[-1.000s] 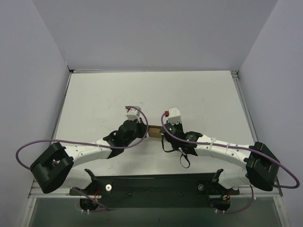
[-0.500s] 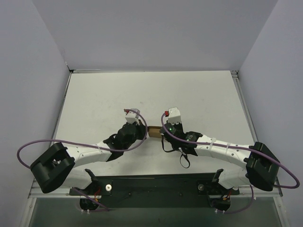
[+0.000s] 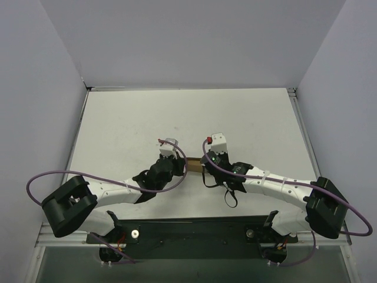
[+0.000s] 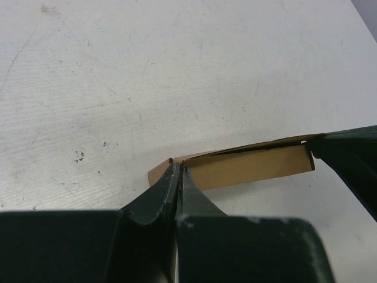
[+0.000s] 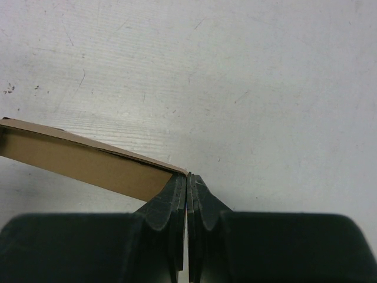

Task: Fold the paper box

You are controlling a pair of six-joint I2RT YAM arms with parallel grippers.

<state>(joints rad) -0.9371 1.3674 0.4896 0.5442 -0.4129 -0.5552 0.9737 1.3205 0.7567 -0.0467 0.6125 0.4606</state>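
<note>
Top external view: box (image 3: 192,164) lying over table (image 3: 129,118), toward the near edge — left gripper (image 4: 178,168) clamped on its left end, right gripper (image 5: 187,175) clamped on its right corner.

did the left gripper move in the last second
Yes: in the top view the left gripper has shifted slightly to the right and nearer the black base rail.

left gripper (image 4: 178,171) clamped, right gripper (image 5: 187,177) clamped
</note>
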